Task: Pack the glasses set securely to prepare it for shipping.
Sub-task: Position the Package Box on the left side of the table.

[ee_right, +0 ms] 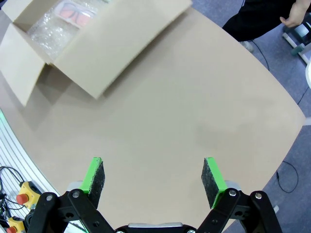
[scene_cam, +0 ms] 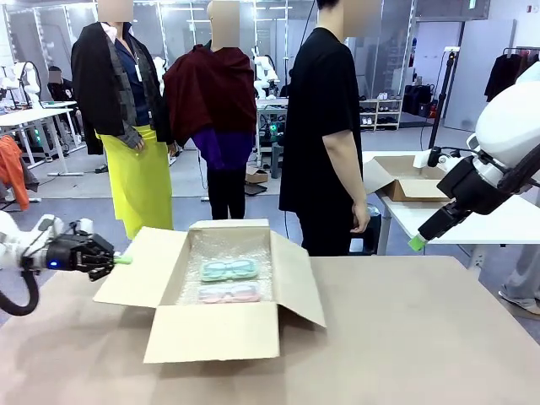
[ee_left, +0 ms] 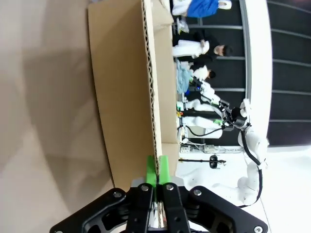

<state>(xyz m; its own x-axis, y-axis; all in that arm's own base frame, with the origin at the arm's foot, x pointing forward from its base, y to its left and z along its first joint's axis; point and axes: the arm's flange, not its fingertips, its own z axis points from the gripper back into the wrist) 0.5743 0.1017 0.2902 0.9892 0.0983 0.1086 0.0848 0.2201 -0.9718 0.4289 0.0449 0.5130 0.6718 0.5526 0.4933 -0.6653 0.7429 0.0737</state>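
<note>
Pinching the edge of the box's left flap (scene_cam: 139,266) is what the left hand (ee_left: 157,171) is up to: its green pads are squeezed together with the corrugated edge of the flap between them, at about the middle of the flap's outer edge. The right hand (ee_right: 153,177) hangs up high over bare surface (ee_right: 194,111), pads spread wide, holding nothing.

The glasses set sits inside the open cardboard box (scene_cam: 215,329), on a bed of bubble wrap (scene_cam: 228,253): the mint-green pair (scene_cam: 228,270) farther back, the pale pink pair (scene_cam: 229,294) just in front of it, side by side.

What could bite here, my guess: the grip is about midway along the flap's outer edge, so swinging it over may bend or tear the cardboard, or it slips out. The box looks light and nothing pins it down, so pulling the flap could drag or tip the whole thing and shuffle the glasses. The other flaps are wide open too, so they might snag on folding.
</note>
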